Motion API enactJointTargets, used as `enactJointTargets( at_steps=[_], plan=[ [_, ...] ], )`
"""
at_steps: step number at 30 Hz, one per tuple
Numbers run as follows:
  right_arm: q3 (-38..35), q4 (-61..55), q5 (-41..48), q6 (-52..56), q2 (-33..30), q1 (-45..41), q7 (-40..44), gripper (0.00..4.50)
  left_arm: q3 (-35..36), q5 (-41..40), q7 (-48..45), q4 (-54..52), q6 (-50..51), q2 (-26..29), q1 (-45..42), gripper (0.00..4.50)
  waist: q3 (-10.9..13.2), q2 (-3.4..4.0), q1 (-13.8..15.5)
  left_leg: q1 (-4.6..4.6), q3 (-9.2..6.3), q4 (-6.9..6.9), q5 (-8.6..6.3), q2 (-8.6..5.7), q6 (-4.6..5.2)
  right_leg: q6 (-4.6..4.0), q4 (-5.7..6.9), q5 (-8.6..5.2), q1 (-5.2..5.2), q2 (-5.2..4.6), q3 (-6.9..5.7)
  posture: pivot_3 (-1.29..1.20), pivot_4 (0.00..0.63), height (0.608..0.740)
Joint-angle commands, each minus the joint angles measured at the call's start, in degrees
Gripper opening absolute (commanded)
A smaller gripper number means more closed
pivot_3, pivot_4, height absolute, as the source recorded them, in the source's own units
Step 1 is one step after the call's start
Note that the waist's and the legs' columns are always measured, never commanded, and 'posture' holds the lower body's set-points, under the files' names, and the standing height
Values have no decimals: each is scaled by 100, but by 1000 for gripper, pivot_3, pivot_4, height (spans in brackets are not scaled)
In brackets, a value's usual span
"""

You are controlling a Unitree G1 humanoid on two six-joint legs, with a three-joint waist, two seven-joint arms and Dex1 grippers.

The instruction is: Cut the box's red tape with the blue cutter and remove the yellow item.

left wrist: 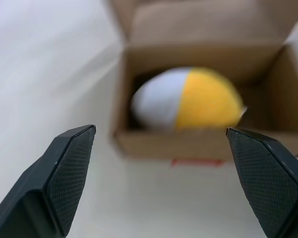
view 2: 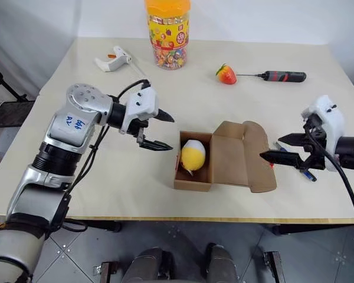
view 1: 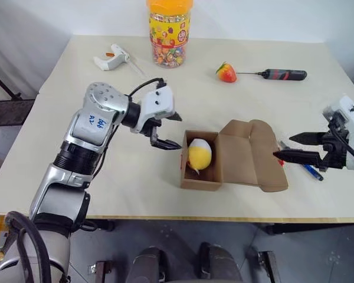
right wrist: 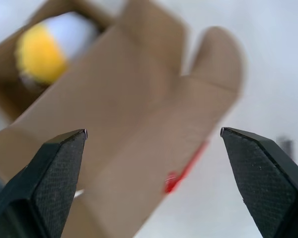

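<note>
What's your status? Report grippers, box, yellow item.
Left gripper open, empty, beside the box. Right gripper open, empty, past the lid flap. Box open, yellow item inside. Blue cutter on table under right gripper. Nothing blocking.

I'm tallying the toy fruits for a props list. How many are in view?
2. A yellow item, part white, sits inside the open box near the table's front edge. A strawberry lies farther back beside the screwdriver. The box walls might hide more.
</note>
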Motion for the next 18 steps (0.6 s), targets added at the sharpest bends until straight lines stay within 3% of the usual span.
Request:
enactJointTargets(
  at_steps=[1, 7, 12, 18],
  plan=[
    [-556, -376, -104, 10, 259, 222, -271, 4500, -466, 100, -248, 33, -492, -280, -233, 4477, 0, -1, -4, 0, 0, 3, 0, 0, 0, 0, 0, 0, 0, 0, 2, 0, 150, 740],
    [-1244, -1011, 36, 367, 719, 799, -719, 4500, -1028, 577, -378, 863, -1344, -535, -455, 4477, 1, -1, -2, 2, -2, 2, 0, -4, 0, 1, 0, 0, 2, -1, 2, 0, 150, 740],
    [-1750, -1393, 231, 650, 1031, 1089, -1029, 4500, -1062, 790, -200, 1625, -1780, -825, -688, 2966, 1, -2, 17, 6, -10, 3, 0, -5, 0, 1, 1, 1, 4, -1, 5, 0, 150, 740],
    [-1903, -1534, 319, 773, 1121, 1235, -1128, 4500, -628, 509, -101, 1778, -1771, -1046, -830, 1111, 1, -2, 37, 6, -15, 5, 1, -9, 3, 5, 1, 3, 4, -5, 7, 0, 150, 740]
  ],
)
